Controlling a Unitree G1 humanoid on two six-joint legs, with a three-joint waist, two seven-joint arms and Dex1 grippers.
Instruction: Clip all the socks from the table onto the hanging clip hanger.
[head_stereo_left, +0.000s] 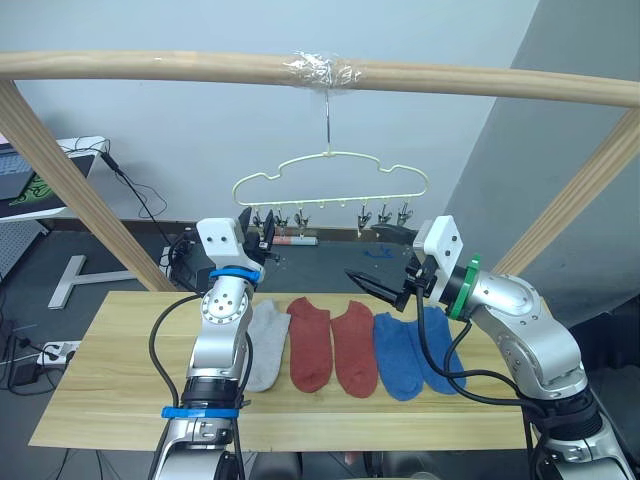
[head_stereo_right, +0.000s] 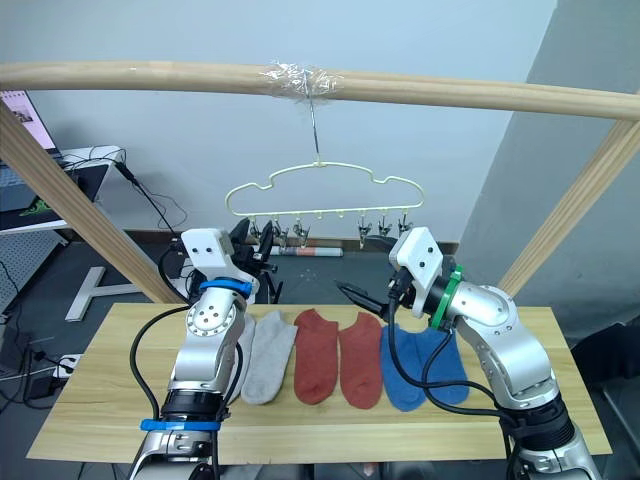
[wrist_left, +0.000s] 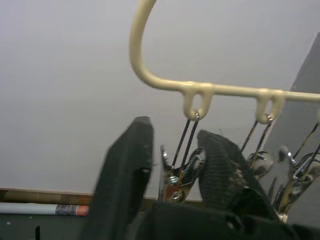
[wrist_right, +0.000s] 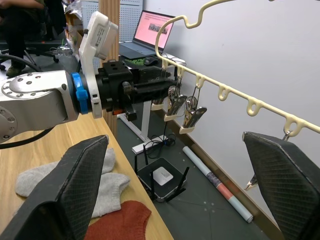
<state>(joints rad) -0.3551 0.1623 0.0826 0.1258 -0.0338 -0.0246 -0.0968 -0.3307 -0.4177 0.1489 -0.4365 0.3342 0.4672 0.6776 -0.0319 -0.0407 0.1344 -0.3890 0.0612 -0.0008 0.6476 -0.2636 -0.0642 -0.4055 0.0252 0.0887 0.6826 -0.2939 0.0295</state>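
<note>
The long wooden table (head_stereo_left: 110, 380) carries 6 socks in a row: 2 grey socks (head_stereo_left: 268, 345) partly behind the left arm, 2 rust red socks (head_stereo_left: 332, 345) in the middle, 2 blue socks (head_stereo_left: 410, 352) on the right. Above and behind them the pale yellow clip hanger (head_stereo_left: 330, 175) hangs by its hook from a wooden bar (head_stereo_left: 150, 66). The left gripper (wrist_left: 175, 165) is raised to the hanger's leftmost clip (wrist_left: 181, 172), jaws apart on either side of it. The right gripper (wrist_right: 185, 195) hovers over the blue socks, jaws wide apart, holding nothing.
</note>
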